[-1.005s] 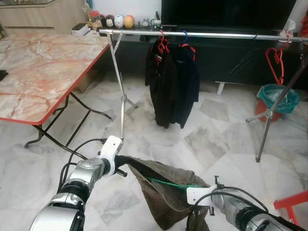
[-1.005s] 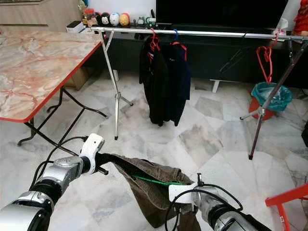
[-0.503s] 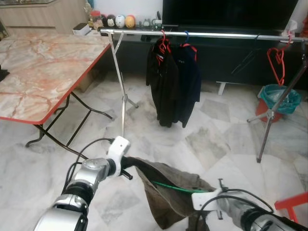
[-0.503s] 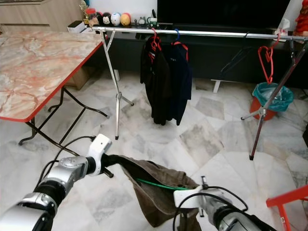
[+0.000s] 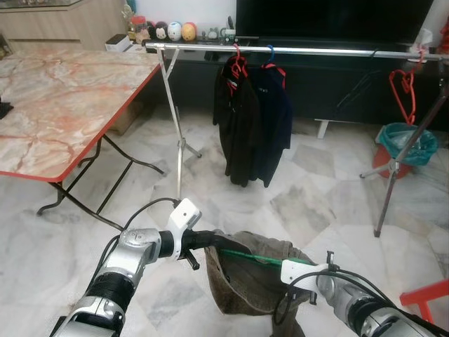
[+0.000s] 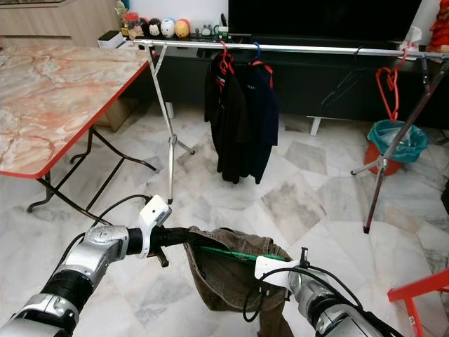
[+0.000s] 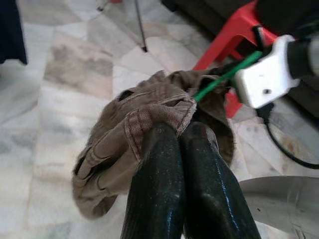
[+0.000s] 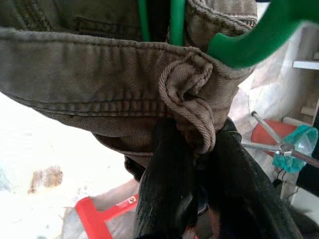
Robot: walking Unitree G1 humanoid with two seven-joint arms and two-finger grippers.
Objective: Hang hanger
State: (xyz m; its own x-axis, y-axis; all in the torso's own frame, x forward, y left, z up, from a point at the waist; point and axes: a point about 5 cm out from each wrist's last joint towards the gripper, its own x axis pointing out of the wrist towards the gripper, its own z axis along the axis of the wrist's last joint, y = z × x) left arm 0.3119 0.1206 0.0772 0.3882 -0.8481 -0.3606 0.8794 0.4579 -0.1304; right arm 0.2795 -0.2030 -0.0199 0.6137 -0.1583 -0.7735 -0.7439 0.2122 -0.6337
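Observation:
A brown corduroy garment (image 5: 249, 277) hangs between my two arms with a green hanger (image 5: 254, 258) threaded through its waistband. My left gripper (image 5: 210, 242) is shut on one end of the waistband (image 7: 159, 112). My right gripper (image 8: 197, 149) is shut on the other end of the waistband, beside the green hanger (image 8: 174, 20). Ahead stands a silver clothes rail (image 5: 295, 50) with two dark garments (image 5: 252, 119) on red and blue hangers, and an empty red hanger (image 5: 403, 88) near its right end.
A marble-topped folding table (image 5: 56, 98) with a red edge stands at the left. A teal-lined bin (image 5: 403, 144) sits behind the rail's right legs. A red stool (image 5: 424, 298) is at the lower right. Marble floor lies between me and the rail.
My left gripper has moved right and toward the right gripper, so the garment now bunches between them instead of stretching out. The green hanger sits higher.

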